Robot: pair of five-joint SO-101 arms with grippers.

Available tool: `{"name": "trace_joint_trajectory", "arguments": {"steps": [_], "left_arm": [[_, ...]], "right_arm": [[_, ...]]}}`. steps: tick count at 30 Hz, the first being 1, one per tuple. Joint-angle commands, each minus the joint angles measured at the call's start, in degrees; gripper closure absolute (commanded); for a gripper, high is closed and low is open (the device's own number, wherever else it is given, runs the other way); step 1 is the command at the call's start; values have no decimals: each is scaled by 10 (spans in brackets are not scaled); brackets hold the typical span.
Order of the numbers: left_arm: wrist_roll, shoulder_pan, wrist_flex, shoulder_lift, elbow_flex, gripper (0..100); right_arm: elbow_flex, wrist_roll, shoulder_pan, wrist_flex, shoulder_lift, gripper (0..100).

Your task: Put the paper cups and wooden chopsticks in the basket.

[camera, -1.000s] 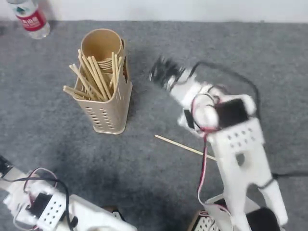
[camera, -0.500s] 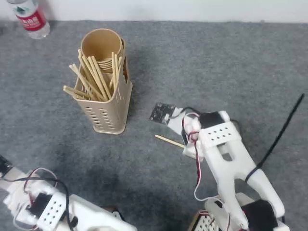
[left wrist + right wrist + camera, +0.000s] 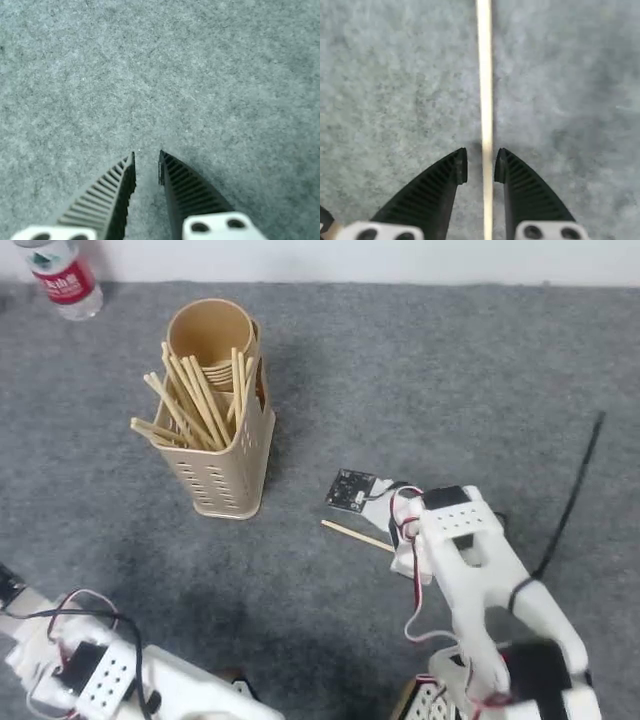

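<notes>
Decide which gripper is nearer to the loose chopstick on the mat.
Right. The right gripper straddles the chopstick, one finger on either side. The left gripper hangs over bare mat, well away toward the table's other side.

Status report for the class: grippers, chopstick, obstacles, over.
Right gripper open, straddling loose chopstick. Left gripper mostly shut, empty. Basket stands apart, nothing between.

The table cover [image 3: 450, 370] is grey cloth, rough and matt like felt. The chopstick [image 3: 484, 75] is pale smooth wood, the basket [image 3: 228, 475] is matt beige plastic, the cup [image 3: 210, 332] is brown paper
</notes>
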Motion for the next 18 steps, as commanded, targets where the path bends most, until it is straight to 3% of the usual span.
{"name": "trace_joint_trajectory", "arguments": {"steps": [1,7,10,18], "left_arm": [[-5,-3,-11,-5,-3,930],[-5,-3,-11,-5,-3,930],[-5,-3,-11,-5,-3,930],[-5,-3,-11,-5,-3,930]], "right_arm": [[-33,11,8,-7,56,898],[-116,10,6,44,150,902],[-148,10,5,65,181,998],[-159,10,5,70,184,991]]}}
